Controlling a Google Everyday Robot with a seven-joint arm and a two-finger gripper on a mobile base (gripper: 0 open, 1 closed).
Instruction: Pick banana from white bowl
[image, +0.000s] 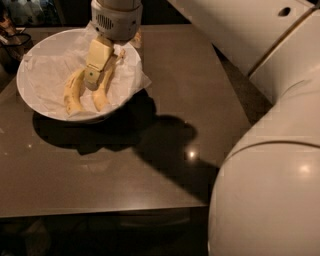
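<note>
The white bowl (30, 75), lined with crumpled white paper, sits at the table's far left. Two banana pieces lie side by side in it: a left banana (72, 94) and a right banana (101, 95). My gripper (103, 73) reaches down into the bowl from above, under its white wrist housing (116, 19). One finger (96, 62) stands between the two pieces with its tip above the paper. The other finger is mostly hidden behind the right piece's upper end. The gripper looks open around the top of the right banana.
The bowl rests on a dark brown table (175, 100) whose front edge runs along the bottom. My large white arm (270, 130) fills the right side. Dark clutter (10, 37) sits at the far left edge beyond the bowl.
</note>
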